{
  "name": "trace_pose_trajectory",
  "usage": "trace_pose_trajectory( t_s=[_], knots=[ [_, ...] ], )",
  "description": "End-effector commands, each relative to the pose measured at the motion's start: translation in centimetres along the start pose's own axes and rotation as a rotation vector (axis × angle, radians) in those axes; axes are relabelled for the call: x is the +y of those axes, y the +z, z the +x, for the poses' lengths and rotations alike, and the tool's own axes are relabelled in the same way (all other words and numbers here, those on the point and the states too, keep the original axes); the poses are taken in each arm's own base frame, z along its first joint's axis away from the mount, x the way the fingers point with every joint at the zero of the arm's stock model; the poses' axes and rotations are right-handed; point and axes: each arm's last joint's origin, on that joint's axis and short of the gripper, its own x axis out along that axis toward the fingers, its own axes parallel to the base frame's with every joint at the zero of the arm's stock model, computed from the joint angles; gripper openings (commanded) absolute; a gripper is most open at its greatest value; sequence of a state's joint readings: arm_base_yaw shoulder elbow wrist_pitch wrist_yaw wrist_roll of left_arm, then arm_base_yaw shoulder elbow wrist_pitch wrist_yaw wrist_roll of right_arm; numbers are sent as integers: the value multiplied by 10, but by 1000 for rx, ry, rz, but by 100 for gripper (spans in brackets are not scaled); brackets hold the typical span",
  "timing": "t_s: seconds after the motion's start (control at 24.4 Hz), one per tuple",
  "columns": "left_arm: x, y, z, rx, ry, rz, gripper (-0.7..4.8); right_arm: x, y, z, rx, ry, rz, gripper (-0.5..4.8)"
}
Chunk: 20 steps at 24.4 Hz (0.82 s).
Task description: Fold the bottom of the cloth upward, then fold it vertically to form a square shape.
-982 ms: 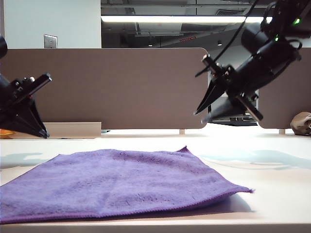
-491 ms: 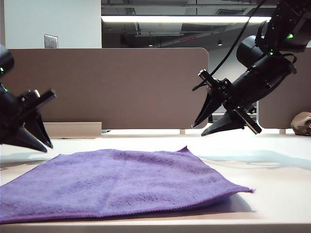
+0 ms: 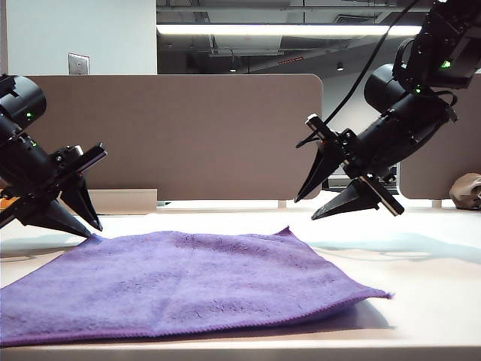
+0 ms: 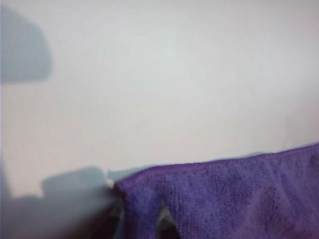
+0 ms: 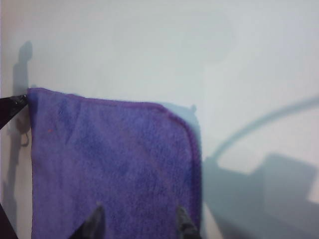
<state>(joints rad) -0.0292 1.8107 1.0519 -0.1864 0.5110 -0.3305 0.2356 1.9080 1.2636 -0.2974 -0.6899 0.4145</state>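
Note:
The purple cloth (image 3: 188,278) lies flat and unfolded on the white table (image 3: 428,301), with its thin hem showing along the near edge. My left gripper (image 3: 95,232) is open, and its tips are down at the cloth's far left corner. In the left wrist view that corner of the cloth (image 4: 239,199) lies between the left gripper's (image 4: 141,221) two dark fingers. My right gripper (image 3: 306,210) hangs open in the air above the cloth's far right corner. The right wrist view has the right gripper (image 5: 138,221) spread over the cloth (image 5: 109,154) with nothing held.
A brownish-grey lump (image 3: 467,189) sits at the far right edge of the table. A tan partition panel (image 3: 188,135) runs behind the table, with a low white ledge (image 3: 113,201) at its foot. The cloth's near hem lies close to the table's front edge.
My left gripper has come down and rightward to the cloth's far left corner, and its jaws have opened. My right gripper has sunk a little and spread wider.

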Motion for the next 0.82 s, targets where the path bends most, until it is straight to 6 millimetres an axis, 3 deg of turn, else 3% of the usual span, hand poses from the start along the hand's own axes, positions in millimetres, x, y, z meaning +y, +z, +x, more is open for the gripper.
trace_pose_trajectory(
  t_s=[0.04, 0.33, 0.45, 0.57, 0.7, 0.82],
  knots=[
    [-3, 2, -3, 26, 8, -8, 85, 6, 1, -2, 18, 31, 3, 222],
    [-7, 5, -7, 59, -14, -19, 85, 14, 5, -4, 39, 63, 1, 221],
    [-10, 6, -10, 66, -54, -18, 79, 20, 8, -8, 55, 87, -3, 153],
    [-15, 7, -17, 55, -58, -10, 73, 26, 7, -13, 62, 87, -31, 144],
    [-25, 7, -38, 37, -56, -2, 56, 36, -5, -31, 113, 30, -56, 144],
    [-36, -6, -64, 113, -38, 88, 57, 47, -25, -53, 213, -80, -144, 144]
  ],
)
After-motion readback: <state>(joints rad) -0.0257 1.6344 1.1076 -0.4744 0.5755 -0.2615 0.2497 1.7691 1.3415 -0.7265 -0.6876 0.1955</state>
